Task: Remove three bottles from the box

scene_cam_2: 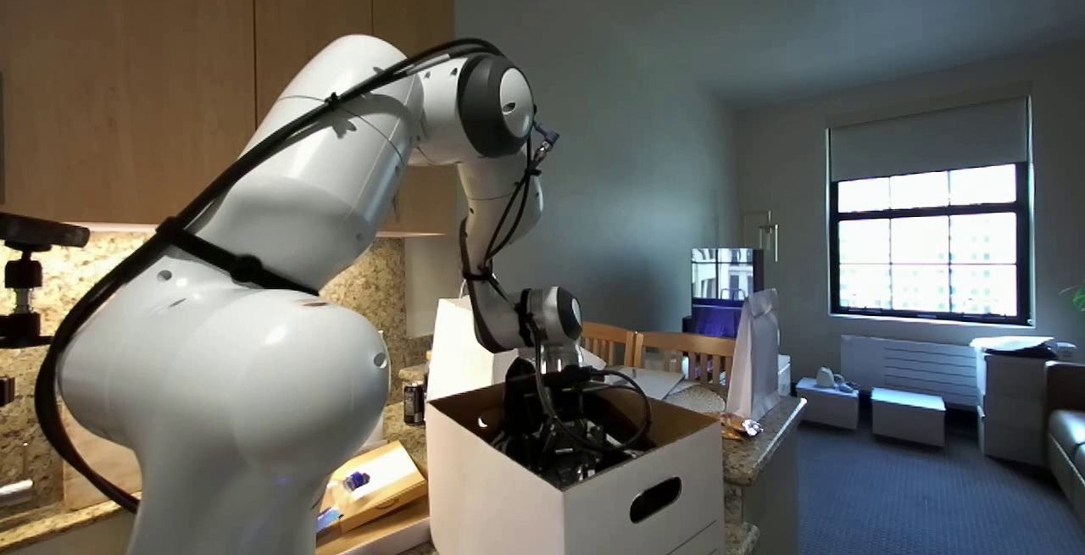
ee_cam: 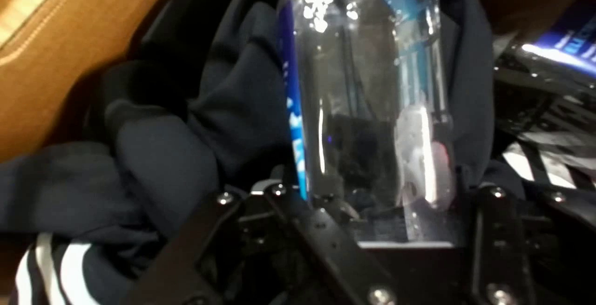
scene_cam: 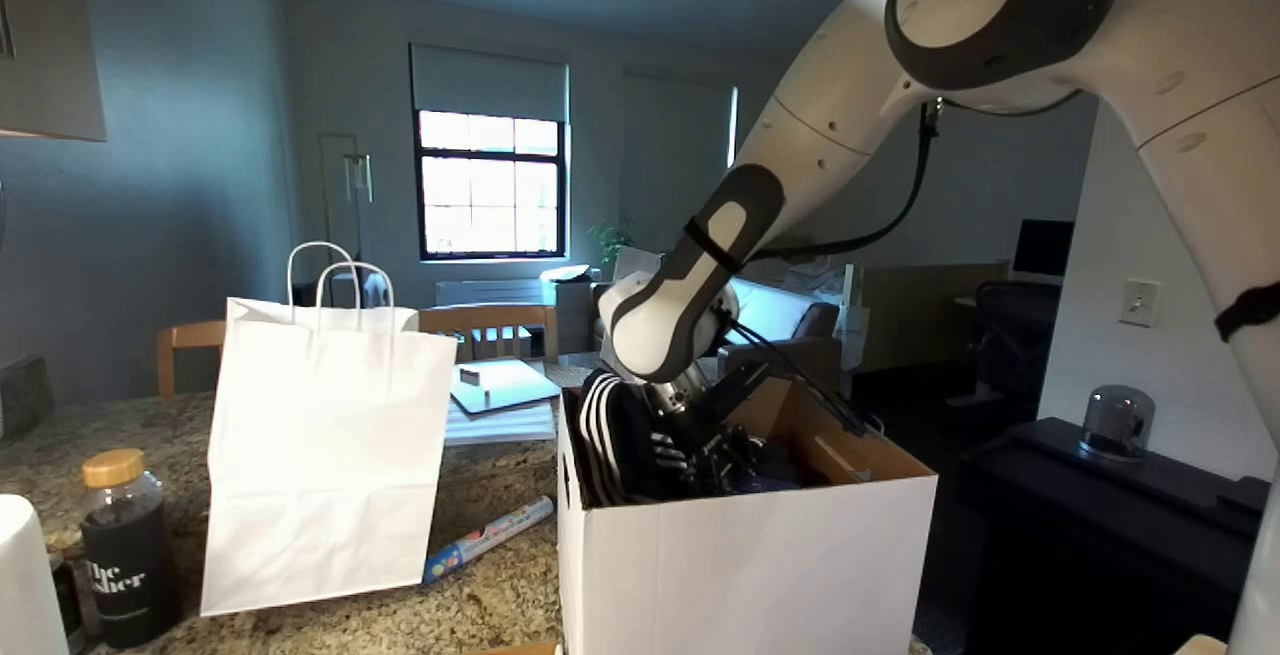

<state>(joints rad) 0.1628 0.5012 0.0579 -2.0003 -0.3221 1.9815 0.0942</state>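
Wrist view has the brown inner wall of the box [ee_cam: 70, 77] at the left, with dark cloth [ee_cam: 163, 151] heaped beside that wall, white stripes showing near the bottom. Right of the cloth's nearest folds, inside the box, is a clear bottle [ee_cam: 363, 109] with a blue label along its left side. The gripper [ee_cam: 379, 195] has it in its grasp, one finger against each flank. At the right, also inside the box, lies a second bottle [ee_cam: 556, 79], tilted, its dark blue label partly out of frame.

Seen in an exterior view, a dark jar [scene_cam: 128, 565] with a tan lid and white lettering stands well left of the box. Nearer the box comes a white paper bag [scene_cam: 325, 465], upright, its two handles raised; between bag and box a blue-ended tube [scene_cam: 485, 542] lies on the speckled counter [scene_cam: 400, 625]. The robot arm [scene_cam: 820, 105] reaches down into the box from above and the right, and the bottles cannot be told apart from the dark contents there. Well right of the box, a glassy dome [scene_cam: 1115, 425] sits on dark furniture [scene_cam: 1080, 525].

Also in an exterior view, a brown carton [scene_cam_2: 398, 483] lies just left of the box, whose near side has a hand hole [scene_cam_2: 655, 500], and a pale bag [scene_cam_2: 754, 352] stands behind the box to its right.
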